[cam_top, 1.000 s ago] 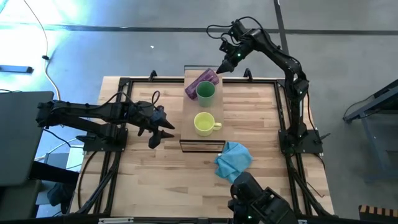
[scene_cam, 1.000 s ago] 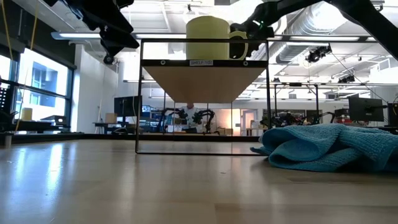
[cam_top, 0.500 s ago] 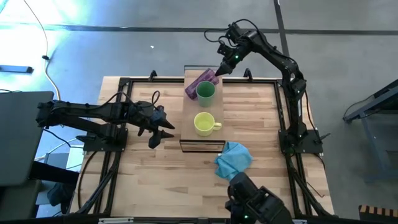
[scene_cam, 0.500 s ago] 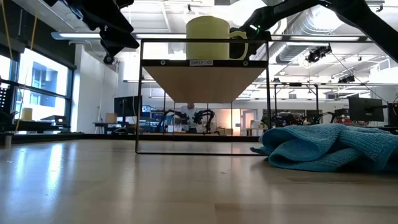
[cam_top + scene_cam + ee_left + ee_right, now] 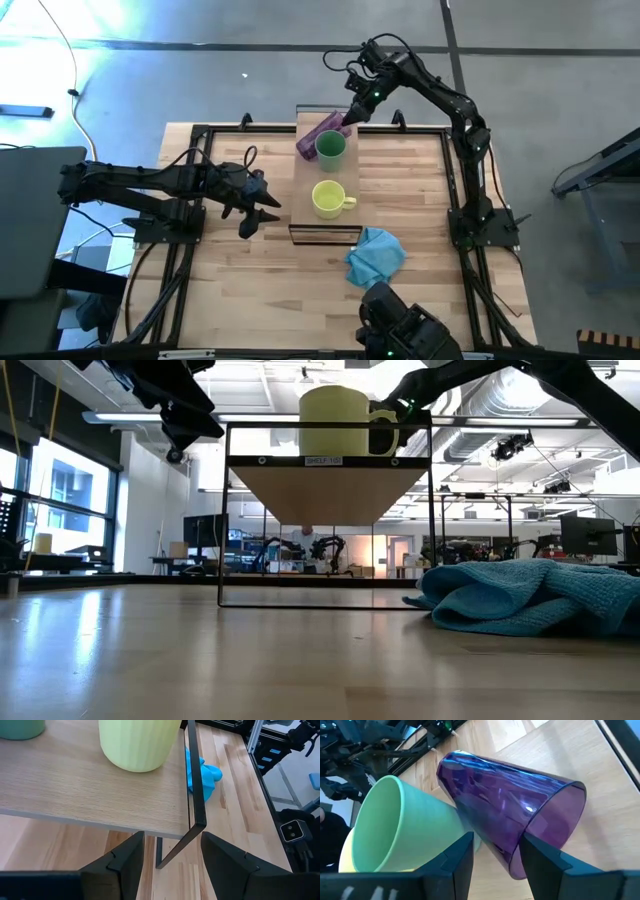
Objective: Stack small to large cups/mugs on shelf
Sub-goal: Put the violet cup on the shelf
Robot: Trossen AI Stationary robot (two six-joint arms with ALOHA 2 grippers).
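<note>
On the shelf (image 5: pixel 308 178) the purple tumbler (image 5: pixel 318 134) lies on its side at the far end, its wall against the upright green cup (image 5: pixel 331 148). The yellow mug (image 5: pixel 327 199) stands nearer the shelf's near end, handle to the right. My right gripper (image 5: pixel 347 121) is open at the tumbler's mouth (image 5: pixel 555 820). One finger (image 5: pixel 545 862) is in front of the mouth and the other (image 5: pixel 455 865) is outside the wall, beside the green cup (image 5: pixel 400 830). My left gripper (image 5: pixel 262 215) is open and empty, left of the shelf's near end (image 5: pixel 172 850). My right gripper comes slanting down from the table's far right, its fingers on either side of the tumbler's lower wall at the rim (image 5: pixel 515 865). I cannot tell whether they touch it. The tumbler lies on the shelf, leaning on the green cup.
A crumpled blue cloth (image 5: pixel 375 255) lies on the tabletop just right of the shelf's near end, and it also shows in the low view (image 5: pixel 530 595). The shelf's dark frame (image 5: pixel 196 795) stands just ahead of my left gripper. Bare tabletop lies on both sides of the shelf.
My right gripper has gone a little toward the table's left and near edges, closer to the purple tumbler's mouth. The cups have stayed where they were.
</note>
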